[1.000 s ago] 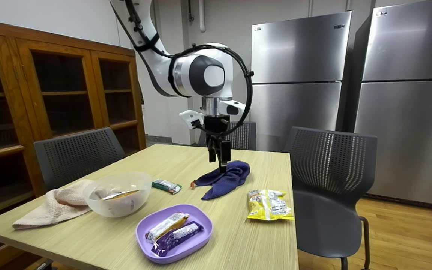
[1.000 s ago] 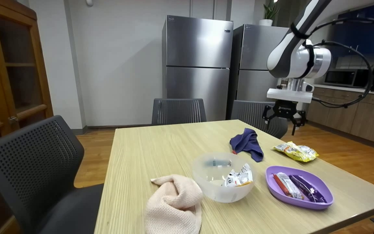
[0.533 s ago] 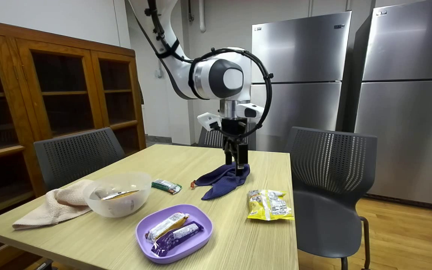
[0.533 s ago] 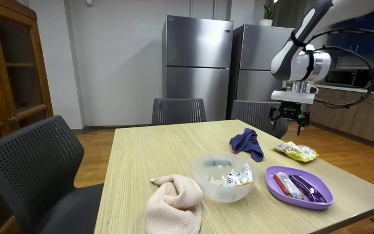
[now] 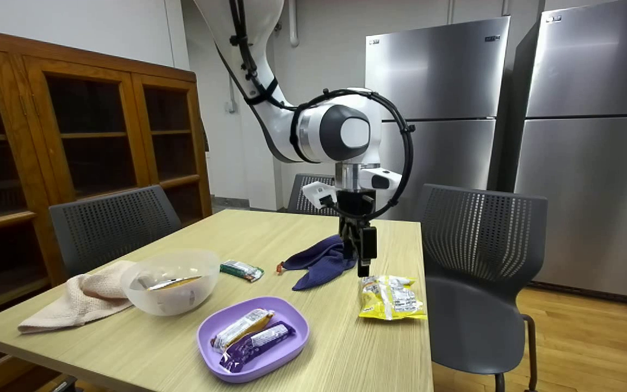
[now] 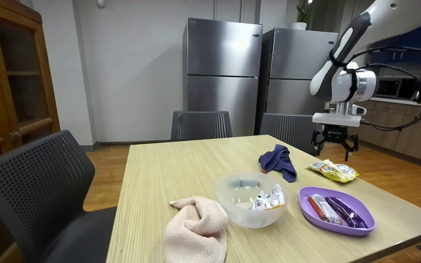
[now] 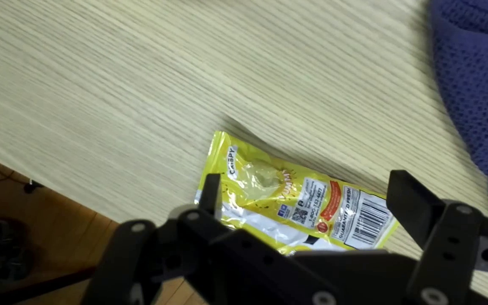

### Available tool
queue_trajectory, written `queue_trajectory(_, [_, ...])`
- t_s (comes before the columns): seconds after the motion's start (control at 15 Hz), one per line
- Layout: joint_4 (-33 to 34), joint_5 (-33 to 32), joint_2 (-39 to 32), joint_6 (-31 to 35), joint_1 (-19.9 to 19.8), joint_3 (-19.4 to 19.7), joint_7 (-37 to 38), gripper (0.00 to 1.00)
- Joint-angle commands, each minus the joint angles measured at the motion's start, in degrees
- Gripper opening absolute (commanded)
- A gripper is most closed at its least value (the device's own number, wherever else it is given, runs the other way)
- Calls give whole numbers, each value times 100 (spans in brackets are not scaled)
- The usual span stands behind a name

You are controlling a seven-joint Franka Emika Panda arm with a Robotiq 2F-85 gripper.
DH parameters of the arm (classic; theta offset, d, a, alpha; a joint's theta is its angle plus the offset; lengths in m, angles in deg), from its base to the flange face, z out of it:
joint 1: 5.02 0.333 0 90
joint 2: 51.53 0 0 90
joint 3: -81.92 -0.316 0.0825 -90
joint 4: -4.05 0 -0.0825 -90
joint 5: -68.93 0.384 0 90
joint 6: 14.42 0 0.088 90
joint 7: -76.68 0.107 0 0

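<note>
My gripper (image 7: 305,190) stands open, with nothing between its fingers. A yellow snack bag (image 7: 265,178) printed with a barcode lies below it on the table, framed between the two spread fingertips in the wrist view. In an exterior view the gripper (image 5: 358,260) hangs just above and behind the yellow bag (image 5: 391,298), apart from it. Fingers spread wide also show on the gripper (image 6: 333,153) above the bag (image 6: 334,170). A crumpled dark blue cloth (image 5: 319,264) lies beside the bag; the arm partly hides it there. The palm covers the bag's near edge in the wrist view.
A purple tray (image 5: 278,353) holds two wrapped bars. Farther left are a translucent bowl (image 5: 169,299) with a wrapper inside, a pink cloth (image 5: 85,299) and a green bar (image 5: 241,270). A dark chair (image 5: 479,245) stands close by the table edge near the bag.
The arm has moved from over the blue cloth to the yellow bag, rightward in both exterior views, and has come lower. Its fingers have stayed open. The things on the table lie unmoved.
</note>
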Motion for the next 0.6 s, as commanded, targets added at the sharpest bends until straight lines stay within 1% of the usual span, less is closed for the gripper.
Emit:
queue_trajectory(0.0, [210,74,-273,-87,-18,3,202,100])
queue_trajectory(0.53, [636,71,-939,-58,-61,38,270,100])
